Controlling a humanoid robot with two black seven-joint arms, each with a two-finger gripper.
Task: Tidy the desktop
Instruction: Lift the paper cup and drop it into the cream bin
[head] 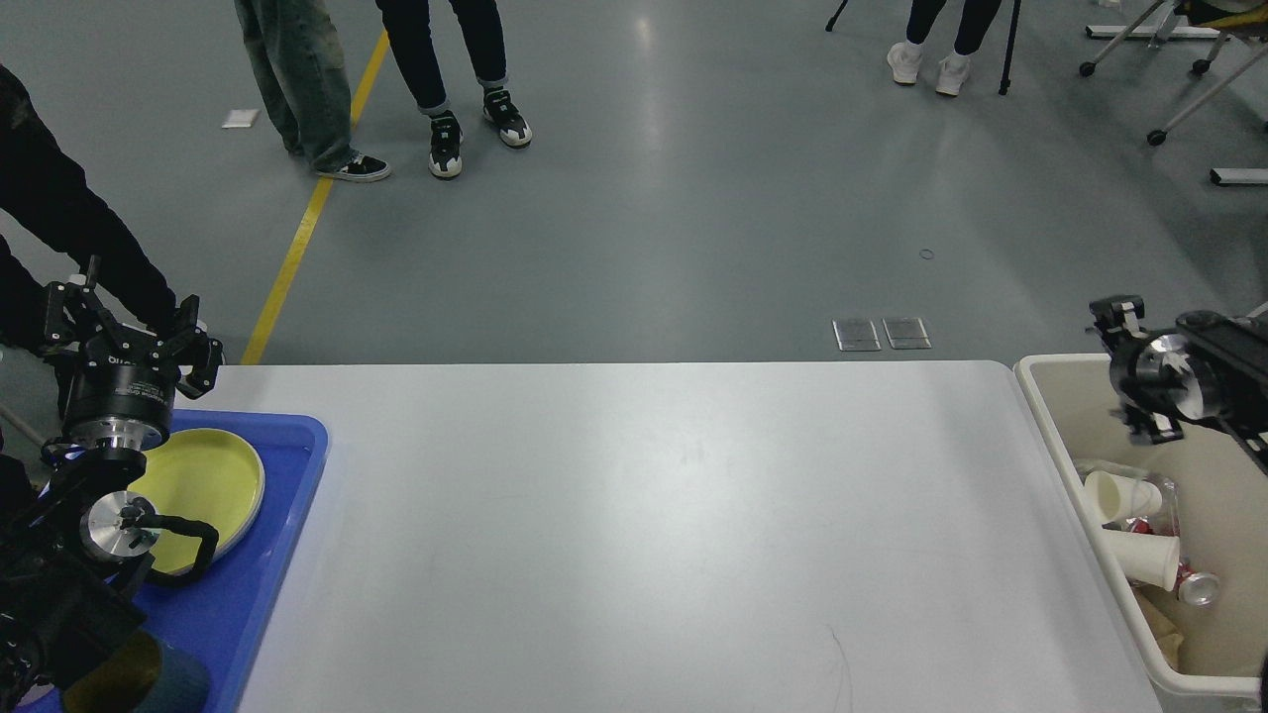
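The desktop (644,515) is a wide white tabletop that fills the middle of the head view, with nothing lying on its bare part. My left gripper (129,332) is open and empty, held above the far end of a blue tray (267,574) at the table's left edge. My right gripper (1124,371) is open and empty, hovering over the far left corner of a beige bin (1040,386) at the table's right end. A white paper cup (1117,495) lies in the bin below it.
The tray holds a yellow plate (213,470) and a dark round vessel (149,683) at its near end. The bin also holds a second paper cup (1149,562), a can (1199,589) and clear wrapping. A person's dark sleeve (69,228) reaches in beside my left gripper. People stand beyond.
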